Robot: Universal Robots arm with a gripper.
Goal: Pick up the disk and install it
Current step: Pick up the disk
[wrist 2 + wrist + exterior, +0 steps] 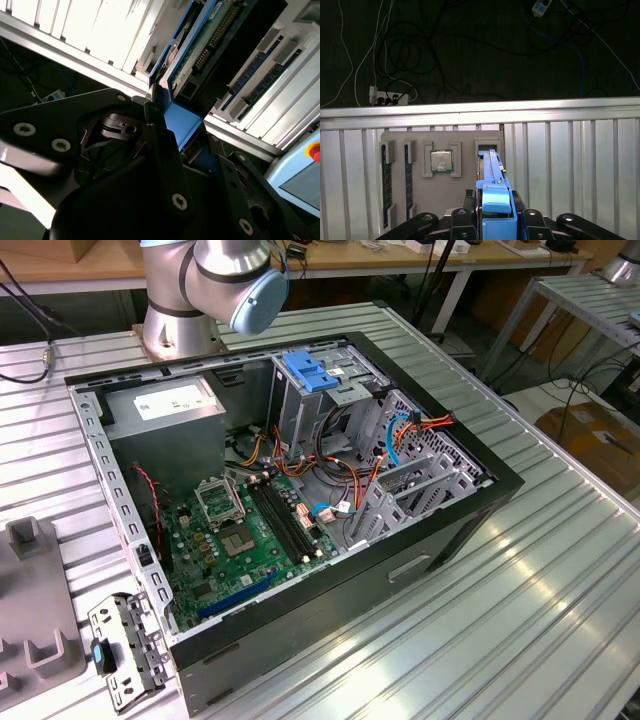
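The disk (493,172) stands on edge in a slot of the grey holder (445,137) on the ribbed tabletop (570,165), its long axis running straight away from the claw (497,217). The claw is clenched on it, fingers (529,220) against both bright blue rails. In the second wrist view the disk (212,37) shows a green circuit-board face.

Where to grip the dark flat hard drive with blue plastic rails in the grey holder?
Probably pinch the disk by its flat faces under the exposed blue rail, from above: it stands on edge in a slot of the grey holder.
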